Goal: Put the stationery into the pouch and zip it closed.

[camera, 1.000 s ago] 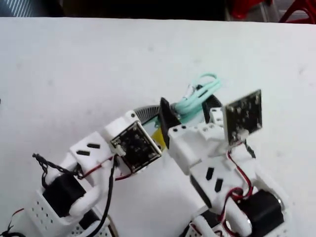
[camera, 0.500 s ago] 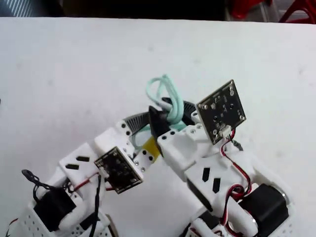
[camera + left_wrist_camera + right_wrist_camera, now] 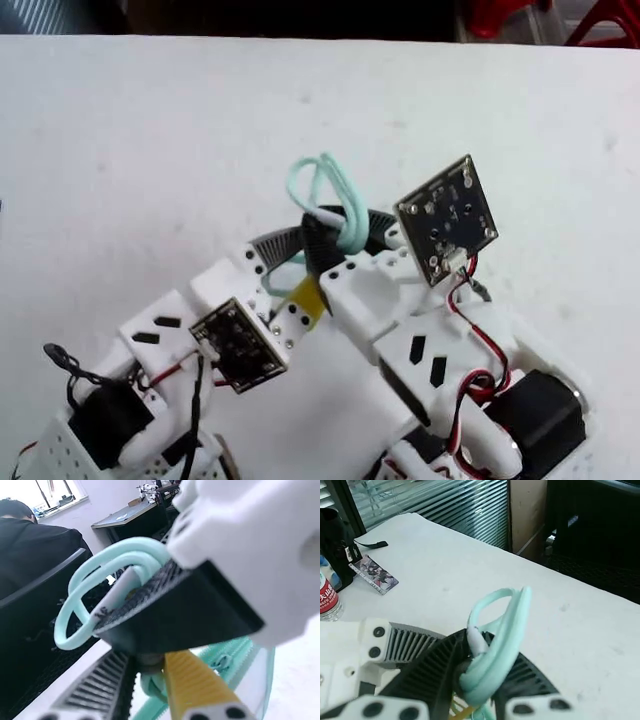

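Pouch, clear with a mint zip, lies just beyond the left gripper's grey and yellow fingers. These close to a narrow wedge with part of a mint cable pinched between them. The cable's mint loop stands up from between the right gripper's black fingers, which are clamped on the loop's base. Both arms stretch low over the table, wrists angled inward so their fingertips meet.
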